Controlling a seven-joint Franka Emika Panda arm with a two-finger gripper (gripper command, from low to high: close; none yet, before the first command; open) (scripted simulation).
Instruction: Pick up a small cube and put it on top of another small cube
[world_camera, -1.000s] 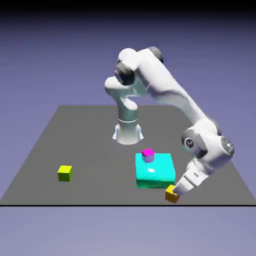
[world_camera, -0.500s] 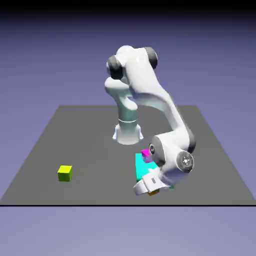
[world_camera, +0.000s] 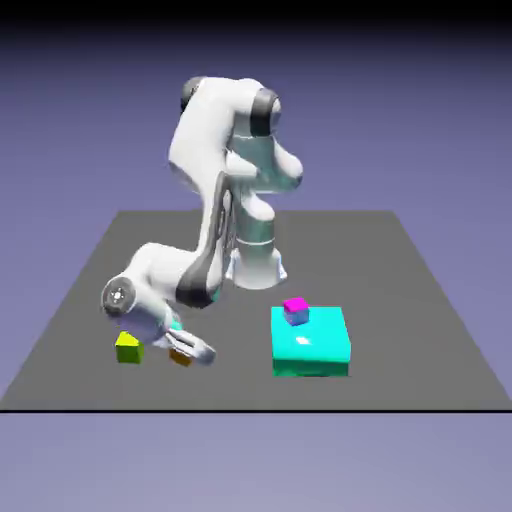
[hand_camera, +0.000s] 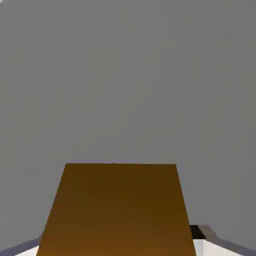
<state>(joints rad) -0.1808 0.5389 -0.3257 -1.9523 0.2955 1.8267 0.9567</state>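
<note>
The small orange cube (world_camera: 179, 357) sits between the fingers of my gripper (world_camera: 187, 353), which is shut on it just above the table at the exterior view's left. The yellow-green cube (world_camera: 128, 347) rests on the table close by, to the left of the held cube and apart from it. In the hand view the orange cube (hand_camera: 117, 210) fills the bottom middle, with only bare grey table beyond it. It hides most of the fingers; one fingertip (hand_camera: 204, 233) peeks out at its right. The yellow-green cube does not show in the hand view.
A large cyan block (world_camera: 310, 342) stands right of centre with a small magenta-topped cube (world_camera: 296, 311) on its back left corner. The robot's base (world_camera: 255, 262) is behind, at the far middle of the grey table (world_camera: 400, 300).
The gripper closed on the orange cube at the front right, lifted it, and swept leftward past the cyan block to beside the yellow-green cube.
</note>
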